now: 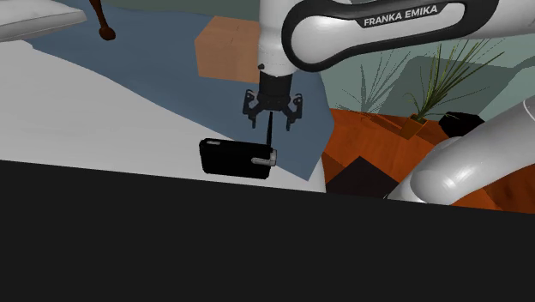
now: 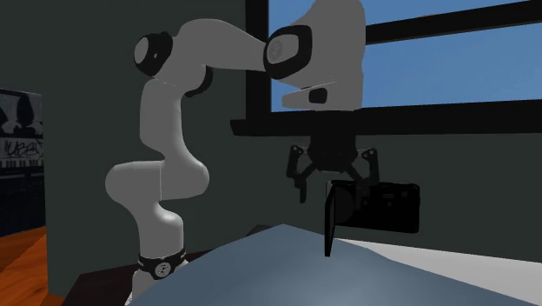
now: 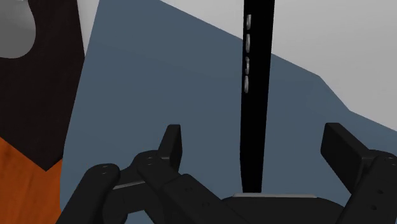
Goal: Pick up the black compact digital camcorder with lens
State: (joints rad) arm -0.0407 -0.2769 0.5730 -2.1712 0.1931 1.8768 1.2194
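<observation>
Shoulder view: the white arm points straight down and its tool hangs just above the black camcorder. The camcorder sits where the blue-grey surface meets a white area, close to the stand's edge. Its body is a small, square-cornered box with a matte look and a pale grey fitting at the end under the tool. A thin black panel rises from that end towards the tool.

Second exterior view: the tool is over the camcorder. The panel looks like a flat flip-out screen swung away from the body. I cannot tell from this side whether the body rests on the surface or is clear of it.

Wrist view: the tool is wide. Its fingers stand well apart on either side of the panel, and neither touches it. The panel is slim and smooth, with a row of small grey buttons along its edge.

The camcorder is probably light and rigid, with a smooth casing that could slip. The hinged panel looks like its weak part and may fold or twist under load. The surer hold would be across the body's flat sides. Closing on the panel would call for a gentle, centred squeeze.
</observation>
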